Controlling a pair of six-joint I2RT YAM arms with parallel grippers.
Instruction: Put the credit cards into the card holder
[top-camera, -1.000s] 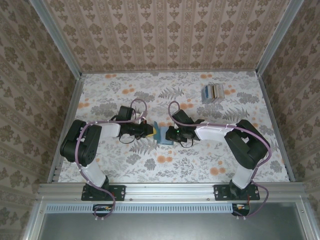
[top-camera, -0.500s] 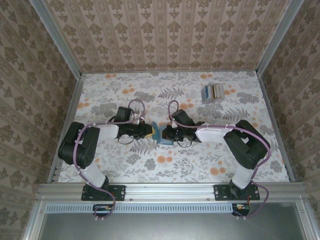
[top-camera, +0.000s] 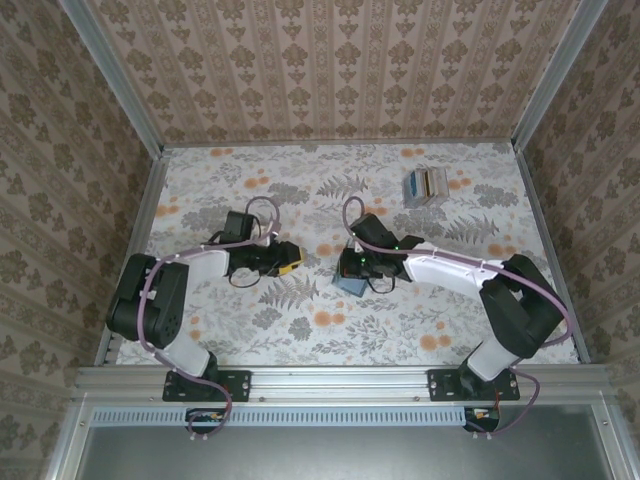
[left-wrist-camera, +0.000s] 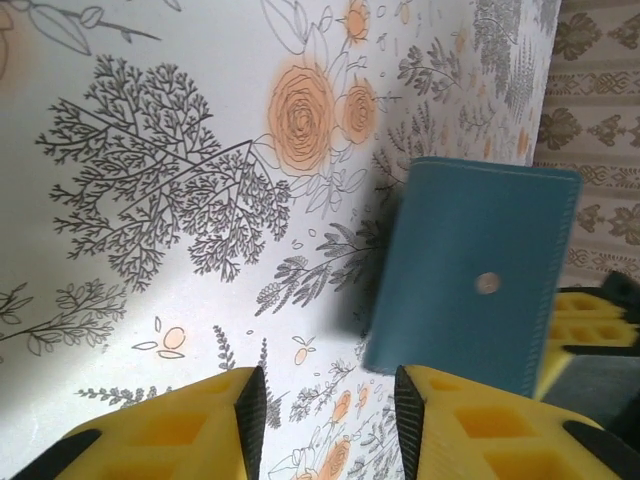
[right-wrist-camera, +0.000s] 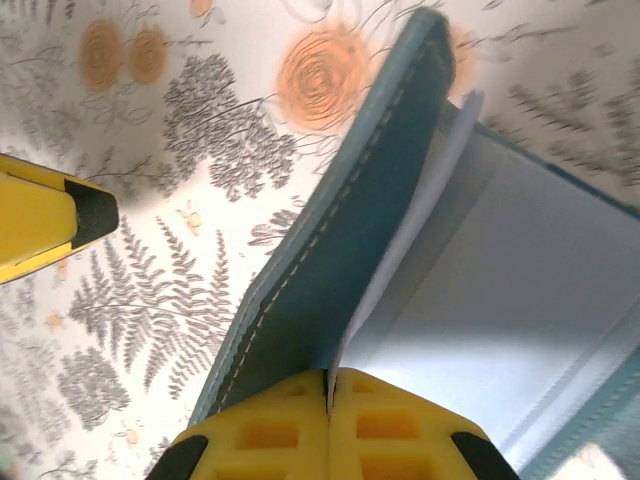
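The card holder (top-camera: 347, 284), a small teal wallet, sits at mid-table with one flap lifted. My right gripper (top-camera: 352, 268) is shut on that flap's edge; in the right wrist view the right gripper (right-wrist-camera: 328, 385) pinches the teal cover (right-wrist-camera: 350, 240) and the grey-blue inside (right-wrist-camera: 520, 300) lies open beside it. My left gripper (top-camera: 291, 257) stands open a little left of the wallet, with nothing between its jaws. The left wrist view has the left gripper (left-wrist-camera: 330, 420) just short of the card holder (left-wrist-camera: 480, 270). The credit cards (top-camera: 425, 185) stand in a clear box at the back right.
The floral table top (top-camera: 250, 190) is walled on three sides, with metal rails along the left edge (top-camera: 135, 240) and the right edge (top-camera: 545, 240). One left fingertip (right-wrist-camera: 90, 215) shows at the left of the right wrist view.
My left gripper has opened, let go of the card holder and drawn back to the left. The right gripper has closed on the wallet and has shifted it slightly right.
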